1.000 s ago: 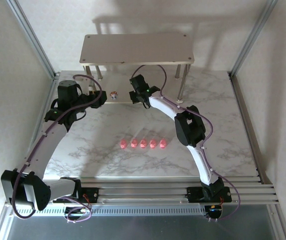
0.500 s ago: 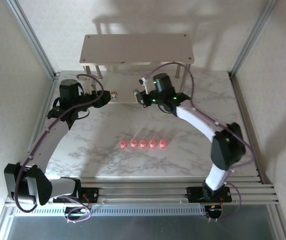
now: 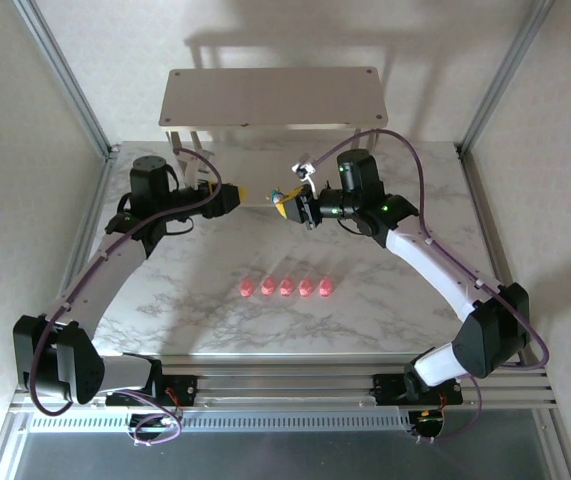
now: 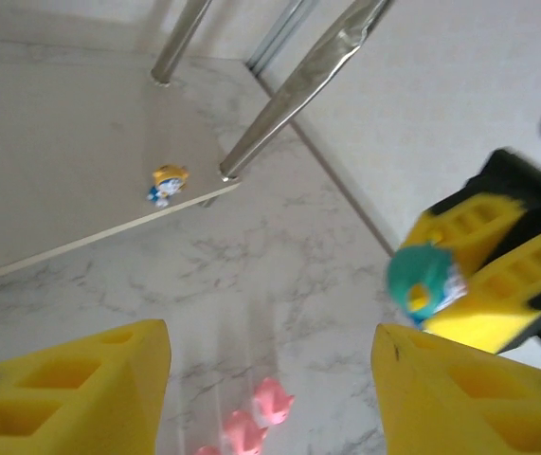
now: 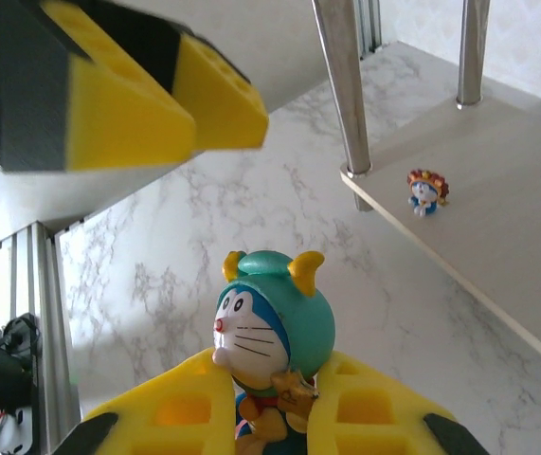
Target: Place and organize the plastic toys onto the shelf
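Observation:
My right gripper (image 5: 272, 379) is shut on the teal-topped figurine (image 5: 275, 327), which it holds upright above the marble just in front of the shelf (image 3: 270, 95). Facing it a short way to the left, my left gripper (image 4: 270, 341) stands open with nothing between its fingers; the teal toy (image 4: 422, 281) hangs beyond its right fingertip. In the top view the left gripper (image 3: 235, 196) and the right gripper (image 3: 287, 204) nearly meet. An orange-topped figurine (image 4: 168, 182) and a dark-red-topped one (image 5: 427, 190) stand on the shelf's lower board. Several pink toys (image 3: 286, 288) lie in a row mid-table.
The shelf's thin silver legs (image 5: 341, 85) rise close behind both grippers. Its lower board (image 4: 52, 161) sits just above the marble tabletop (image 3: 405, 300). Frame posts (image 3: 65, 80) and white walls close in the sides and back.
The right arm has swung out to the right, turning its gripper to point left. The left gripper has moved right toward it and opened a little wider.

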You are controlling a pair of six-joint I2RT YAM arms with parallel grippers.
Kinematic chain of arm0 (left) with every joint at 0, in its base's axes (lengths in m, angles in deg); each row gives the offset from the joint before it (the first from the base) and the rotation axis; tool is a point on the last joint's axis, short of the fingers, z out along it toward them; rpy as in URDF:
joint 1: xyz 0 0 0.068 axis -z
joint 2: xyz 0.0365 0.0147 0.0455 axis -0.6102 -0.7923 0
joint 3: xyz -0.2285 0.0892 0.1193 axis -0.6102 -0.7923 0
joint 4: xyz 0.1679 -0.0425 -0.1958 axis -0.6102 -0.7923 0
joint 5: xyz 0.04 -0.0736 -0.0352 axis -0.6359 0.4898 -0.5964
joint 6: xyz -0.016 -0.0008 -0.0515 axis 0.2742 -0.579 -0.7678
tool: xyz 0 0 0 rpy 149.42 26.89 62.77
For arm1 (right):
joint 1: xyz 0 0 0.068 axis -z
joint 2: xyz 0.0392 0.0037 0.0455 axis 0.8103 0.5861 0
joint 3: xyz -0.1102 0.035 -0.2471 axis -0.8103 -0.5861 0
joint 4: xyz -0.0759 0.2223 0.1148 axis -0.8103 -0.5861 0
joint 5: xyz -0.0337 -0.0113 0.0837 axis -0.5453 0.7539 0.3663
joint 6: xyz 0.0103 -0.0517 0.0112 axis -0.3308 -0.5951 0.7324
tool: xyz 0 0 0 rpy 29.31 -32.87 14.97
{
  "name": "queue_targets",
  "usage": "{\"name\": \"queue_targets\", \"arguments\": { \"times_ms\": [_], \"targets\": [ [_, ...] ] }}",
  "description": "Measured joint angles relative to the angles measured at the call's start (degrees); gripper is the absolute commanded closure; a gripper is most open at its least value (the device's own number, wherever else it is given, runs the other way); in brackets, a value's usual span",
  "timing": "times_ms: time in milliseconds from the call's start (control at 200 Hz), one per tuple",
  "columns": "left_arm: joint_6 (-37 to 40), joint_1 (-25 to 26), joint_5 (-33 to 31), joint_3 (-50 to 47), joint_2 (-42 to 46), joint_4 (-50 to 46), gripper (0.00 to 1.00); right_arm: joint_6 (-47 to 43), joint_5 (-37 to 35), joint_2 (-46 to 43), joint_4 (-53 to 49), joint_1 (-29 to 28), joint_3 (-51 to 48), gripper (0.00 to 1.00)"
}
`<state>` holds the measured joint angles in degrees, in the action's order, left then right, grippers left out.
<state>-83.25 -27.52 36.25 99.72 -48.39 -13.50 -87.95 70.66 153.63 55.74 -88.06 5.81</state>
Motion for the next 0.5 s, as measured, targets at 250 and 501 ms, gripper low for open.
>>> {"name": "queue_targets", "arguments": {
  "times_ms": [250, 501],
  "targets": [
    [-1.7, 2.1, 2.0, 0.1, 0.1, 1.0, 0.42, -2.7, -3.0, 0.0, -0.8, -3.9, -0.1, 0.97],
    [-1.7, 4.3, 2.4, 0.2, 0.1, -0.1, 0.4, -3.2, -3.0, 1.0, -0.8, -5.0, 0.5, 0.97]
  ]
}}
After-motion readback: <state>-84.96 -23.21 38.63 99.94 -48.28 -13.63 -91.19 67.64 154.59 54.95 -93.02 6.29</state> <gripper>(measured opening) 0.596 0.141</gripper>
